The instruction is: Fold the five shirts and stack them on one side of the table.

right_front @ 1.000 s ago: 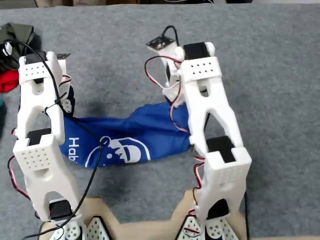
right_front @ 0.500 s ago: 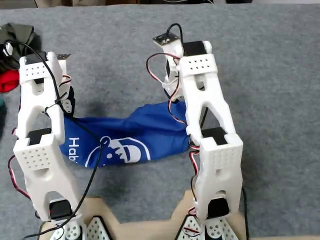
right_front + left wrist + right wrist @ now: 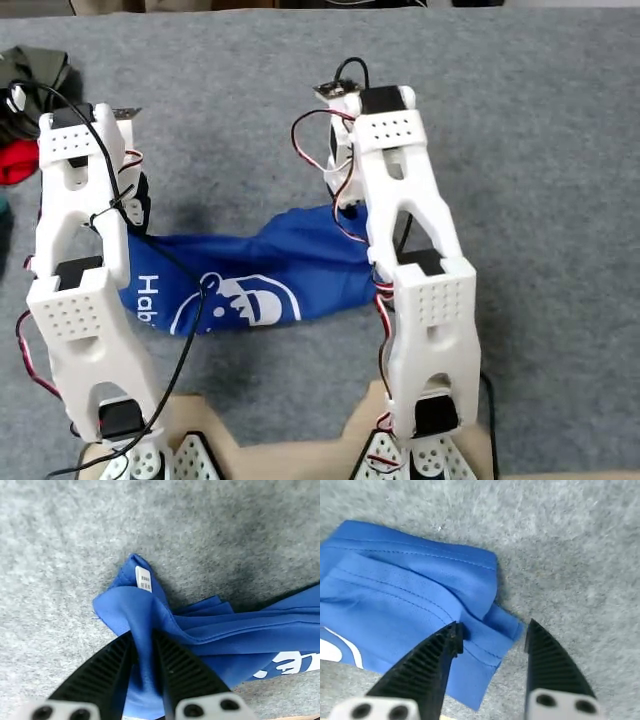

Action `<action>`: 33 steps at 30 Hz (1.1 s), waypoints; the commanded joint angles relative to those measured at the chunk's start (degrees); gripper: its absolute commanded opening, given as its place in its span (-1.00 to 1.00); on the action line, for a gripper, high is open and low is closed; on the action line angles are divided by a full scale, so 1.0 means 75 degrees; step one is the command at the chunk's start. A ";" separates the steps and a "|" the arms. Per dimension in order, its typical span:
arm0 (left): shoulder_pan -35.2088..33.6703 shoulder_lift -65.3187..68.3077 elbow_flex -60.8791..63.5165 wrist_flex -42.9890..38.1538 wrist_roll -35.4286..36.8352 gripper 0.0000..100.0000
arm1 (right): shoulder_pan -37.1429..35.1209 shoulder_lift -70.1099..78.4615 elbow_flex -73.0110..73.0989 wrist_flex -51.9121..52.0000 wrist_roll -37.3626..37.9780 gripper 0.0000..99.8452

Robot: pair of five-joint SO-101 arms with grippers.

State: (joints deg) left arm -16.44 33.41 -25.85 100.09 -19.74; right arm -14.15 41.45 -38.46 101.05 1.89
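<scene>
Grey table (image 3: 540, 150), blue shirt (image 3: 300, 262) atop

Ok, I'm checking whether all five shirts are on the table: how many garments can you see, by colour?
blue shirt: 1
red garment: 1
dark olive garment: 1
Total: 3 clearly seen. A teal sliver at the table's left edge may be another, but too little shows to tell.

The high view looks down from overhead onto the grey table (image 3: 540, 150), while each wrist camera sits close behind its own jaws, facing the tabletop at short range — all three share the blue shirt (image 3: 300, 262), one end per wrist view.
</scene>
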 commanded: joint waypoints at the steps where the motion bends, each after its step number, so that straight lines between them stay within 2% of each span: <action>1: 0.0012 -0.0053 -0.0270 0.0094 0.0012 -0.96 | -0.0041 0.0018 -0.0381 0.0129 -0.0082 -0.75; 3: 0.0012 -0.0053 -0.0270 0.0094 0.0012 -0.96 | -0.0111 0.0041 -0.0381 0.0129 -0.0047 -0.80; 13: 0.0012 -0.0053 -0.0258 0.0094 0.0012 -0.96 | -0.0170 0.0029 -0.0381 0.0129 -0.0070 -0.81; 17: 0.0012 -0.0053 -0.0258 0.0094 0.0012 -0.96 | -0.0170 0.0029 -0.0545 0.0070 -0.0059 -0.93; 23: 0.0012 -0.0053 -0.0258 0.0094 0.0012 -0.96 | -0.0123 0.0006 -0.0744 0.0082 -0.0070 -0.99; 27: 0.0012 -0.0123 -0.0352 0.0094 0.0434 -0.96 | -0.0111 -0.0018 -0.0850 0.0094 -0.0082 -0.99; 33: -0.0047 -0.0135 -0.0645 0.0094 0.0504 -0.96 | 0.0018 -0.0733 -0.0838 0.0105 -0.0375 -0.99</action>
State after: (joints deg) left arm -16.44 33.41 -26.55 100.09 -16.48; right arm -14.77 41.63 -41.98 101.05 0.48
